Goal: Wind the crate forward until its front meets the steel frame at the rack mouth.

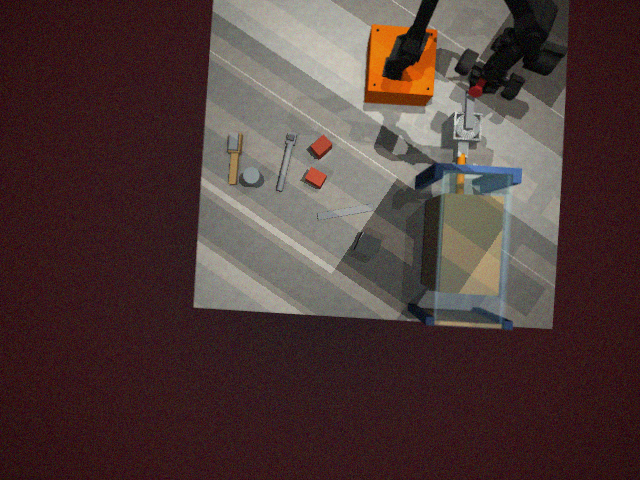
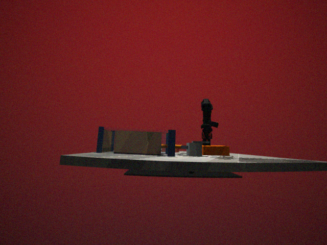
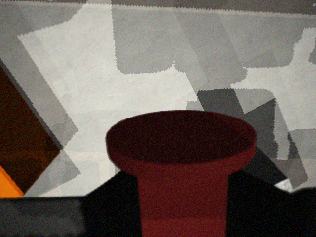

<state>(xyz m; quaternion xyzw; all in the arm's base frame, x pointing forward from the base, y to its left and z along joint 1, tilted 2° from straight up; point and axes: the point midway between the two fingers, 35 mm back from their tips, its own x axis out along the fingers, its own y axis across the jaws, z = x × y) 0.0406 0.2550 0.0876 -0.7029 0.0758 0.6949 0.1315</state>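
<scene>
My gripper (image 1: 479,84) (image 3: 174,163) is shut on the red knob (image 1: 475,90) (image 3: 182,138) of the winch handle. The handle's grey arm (image 1: 469,104) runs from the knob to the top of the grey winch (image 1: 476,135) (image 2: 194,149); its key end is hidden in the winch top. An orange strap (image 1: 461,180) (image 2: 164,145) runs from the winch through the blue frame (image 1: 488,169) (image 2: 172,143) to the tan crate (image 1: 467,242) (image 2: 137,142). The crate sits flat inside the clear-panelled cubby (image 1: 507,227), with a gap between its front and the frame.
The orange base block (image 1: 379,85) (image 2: 216,150) stands beside the winch. Left of the cubby lie a brush-like tool (image 1: 233,167), a grey cylinder (image 1: 251,176), a wrench-like tool (image 1: 284,165), two red blocks (image 1: 321,146) (image 1: 315,177), a flat strip (image 1: 343,211) and a light grey block (image 1: 367,246).
</scene>
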